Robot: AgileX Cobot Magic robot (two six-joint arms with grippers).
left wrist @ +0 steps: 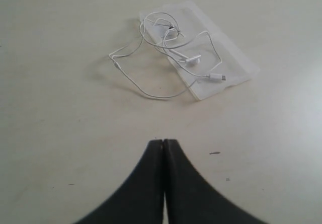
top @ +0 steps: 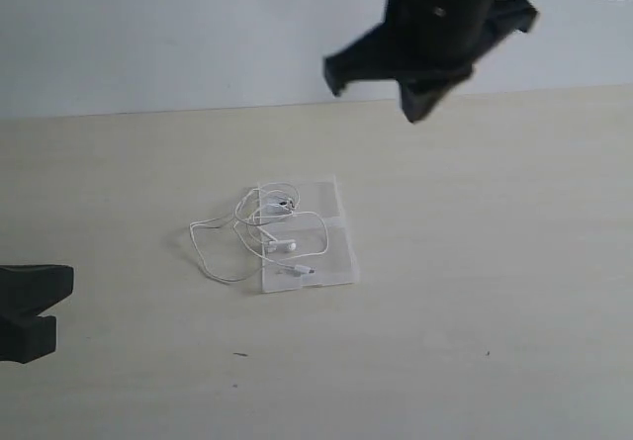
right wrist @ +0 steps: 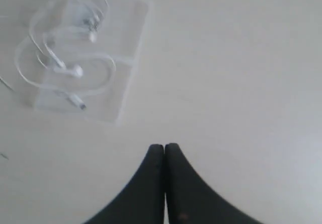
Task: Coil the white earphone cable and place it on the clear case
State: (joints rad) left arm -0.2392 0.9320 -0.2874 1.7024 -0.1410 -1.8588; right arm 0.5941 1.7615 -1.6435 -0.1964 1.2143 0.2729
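Exterior view: small flat transparent plastic case [top: 331, 203] is lying open, both hinged halves flat, near the middle of the pale beige tabletop [top: 495, 292]. Thin white earphone cable [top: 281, 247] is sitting loosely looped mostly on the case; both earbuds and the plug end are resting on the plastic, and one long loop is spilling off onto the table on the side toward the left arm. Coil is loose, not tidy.

Right black gripper [top: 417, 104] is hanging high above the table, behind the case, in front of the plain white wall [top: 148, 35], pointing down, well clear of case and cable. Left black gripper [top: 61, 316] is poking in at the lower left edge, well above the table, well apart from the cable loop.

Left wrist view: left gripper [left wrist: 163, 141] is showing fingers pressed together, nothing between them, aiming toward the cable [left wrist: 193, 59] and case [left wrist: 236, 58] ahead.

Right wrist view: right gripper [right wrist: 164, 146] is also showing fingers pressed together and empty, looking down at the case [right wrist: 133, 27] with the cable [right wrist: 75, 71] on it. Picture is blurry here.
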